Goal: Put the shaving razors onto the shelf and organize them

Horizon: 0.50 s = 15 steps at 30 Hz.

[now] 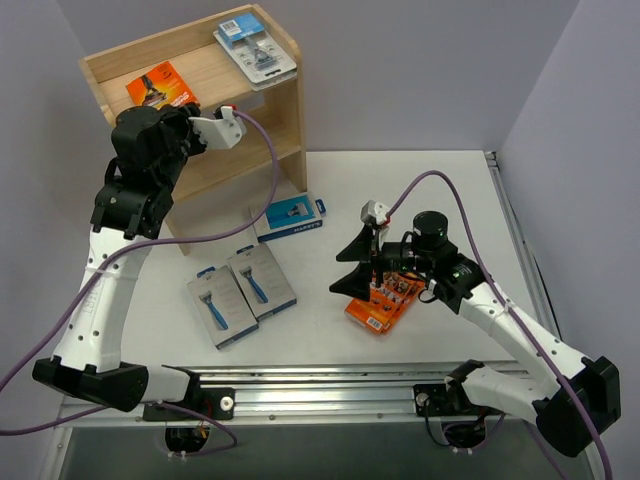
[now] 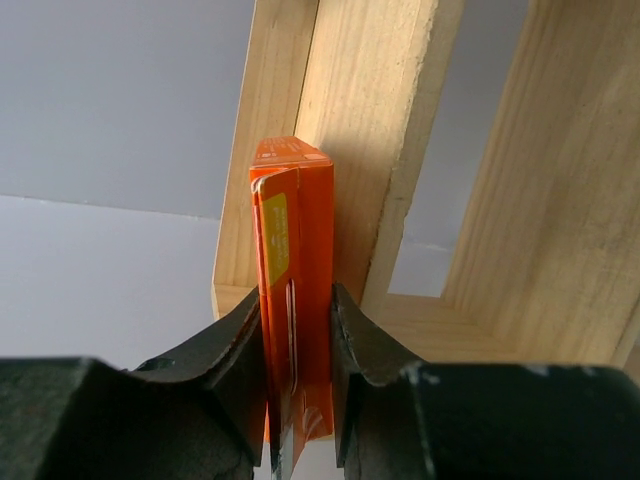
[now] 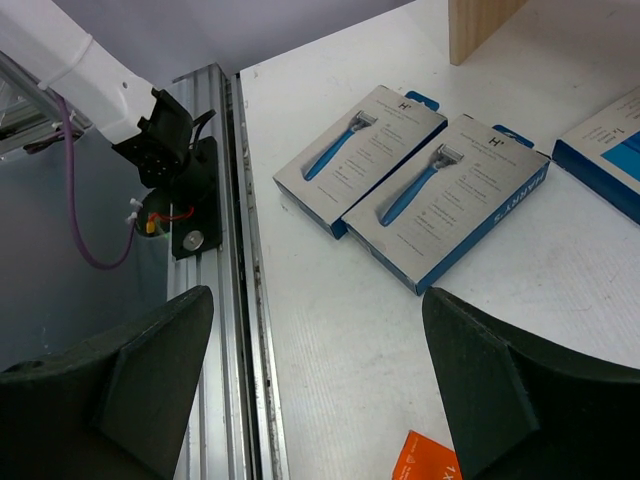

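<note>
**Left tool**: clamped on a flat bright orange razor box, held edge-on close to the light wooden two-tier shelf. Whether the box rests on the top tier cannot be told.

**Clear blister pack with blue header**: already lying on the top tier.

**Right tool**: fingers wide apart and empty, above two more orange boxes.

**Left on the white tabletop**: those boxes, two grey-and-blue boxes and one dark blue box.

**Progress, as judged:** under half complete.
</note>
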### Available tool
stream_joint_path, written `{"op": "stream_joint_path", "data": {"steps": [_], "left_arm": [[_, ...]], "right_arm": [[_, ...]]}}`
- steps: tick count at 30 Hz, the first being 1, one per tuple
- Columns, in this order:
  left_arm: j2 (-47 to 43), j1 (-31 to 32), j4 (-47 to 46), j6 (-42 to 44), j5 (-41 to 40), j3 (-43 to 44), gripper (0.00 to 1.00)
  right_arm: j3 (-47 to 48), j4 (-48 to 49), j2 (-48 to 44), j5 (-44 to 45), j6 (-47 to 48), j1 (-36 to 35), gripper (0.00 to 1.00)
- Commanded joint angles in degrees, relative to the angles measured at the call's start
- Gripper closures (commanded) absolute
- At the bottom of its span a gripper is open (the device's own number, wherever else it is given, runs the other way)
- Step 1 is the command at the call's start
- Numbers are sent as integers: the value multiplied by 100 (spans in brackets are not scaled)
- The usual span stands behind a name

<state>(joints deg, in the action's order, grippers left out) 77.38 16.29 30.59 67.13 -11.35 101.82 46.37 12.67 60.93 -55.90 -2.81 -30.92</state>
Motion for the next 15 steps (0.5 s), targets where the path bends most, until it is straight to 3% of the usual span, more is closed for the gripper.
{"op": "stream_joint_path", "data": {"steps": [1,10,15], "left_arm": [[66,-144,-738,-95,213,-57,67],[31,-364,-1484,-139,11,-628,39],[31,-399,-1670,-279,-16,-690,32]], "right_arm": [[-31,307,33,-167,-35,51,20],[-58,386,121,-193,-97,95,20],[-102,412,16,-211,-132,95,20]]}}
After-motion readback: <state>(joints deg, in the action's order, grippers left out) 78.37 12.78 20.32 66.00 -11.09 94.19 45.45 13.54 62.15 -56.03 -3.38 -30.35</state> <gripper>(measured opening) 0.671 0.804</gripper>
